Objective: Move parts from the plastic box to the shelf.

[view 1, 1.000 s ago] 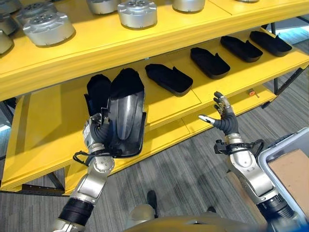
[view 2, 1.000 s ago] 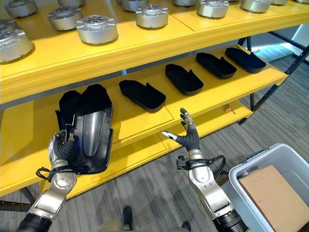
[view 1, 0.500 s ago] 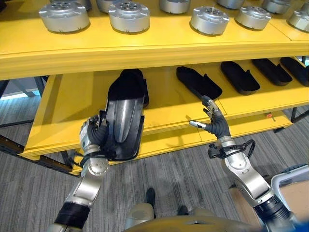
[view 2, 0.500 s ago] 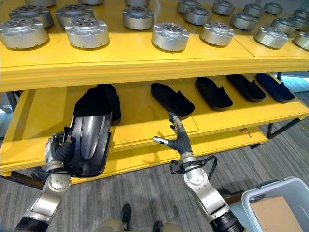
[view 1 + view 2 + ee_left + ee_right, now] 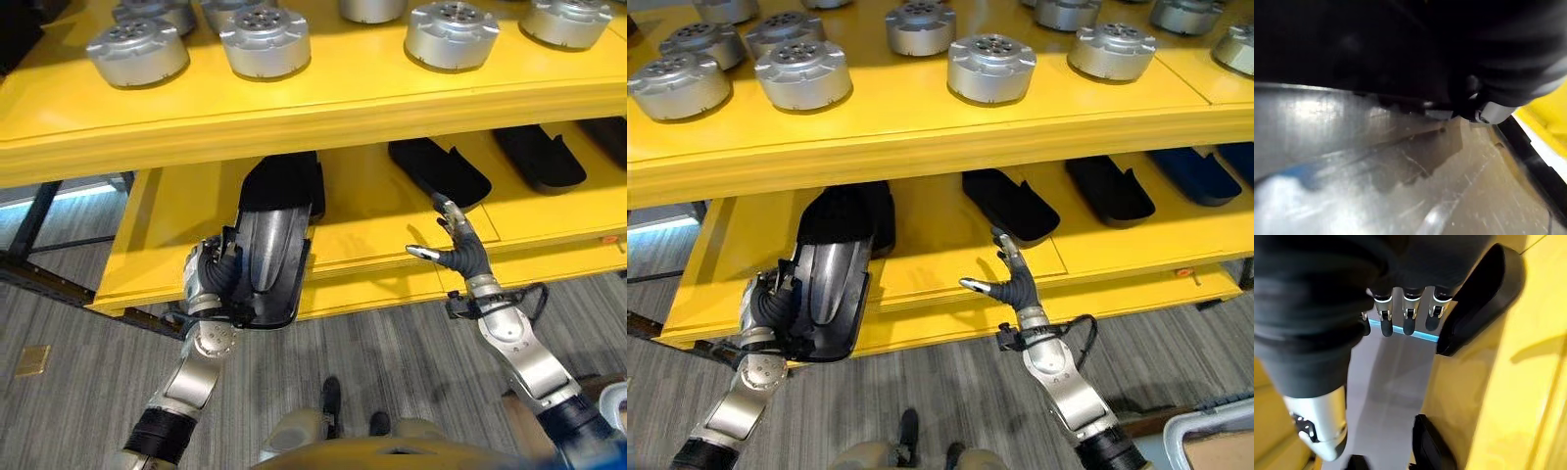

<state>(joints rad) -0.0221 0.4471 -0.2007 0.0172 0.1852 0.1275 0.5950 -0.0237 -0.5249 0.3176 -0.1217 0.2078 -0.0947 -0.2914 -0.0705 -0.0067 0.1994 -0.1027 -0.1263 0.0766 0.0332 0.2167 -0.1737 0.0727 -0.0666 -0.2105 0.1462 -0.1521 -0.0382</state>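
My left hand (image 5: pixel 210 286) is shut on the near end of a long black shell part (image 5: pixel 265 257) with a shiny silver inside (image 5: pixel 1376 161). The part stands tilted at the front edge of the yellow lower shelf (image 5: pixel 362 245), its far end reaching in beside another black part (image 5: pixel 299 178) that lies there. More black parts (image 5: pixel 441 168) lie in a row along that shelf to the right. My right hand (image 5: pixel 460 257) hovers open in front of the shelf edge with straight fingers (image 5: pixel 1408 313), holding nothing.
The upper shelf (image 5: pixel 294 93) carries several round silver parts (image 5: pixel 265 39). A corner of the grey plastic box (image 5: pixel 1225 431) shows on the floor at the lower right. Dark shelf frame legs (image 5: pixel 39 211) stand at the left end.
The whole picture has shifted as the camera moved, and the plastic box has slid almost out of view. My left hand still holds the shell at the lower shelf; my right hand stays open.
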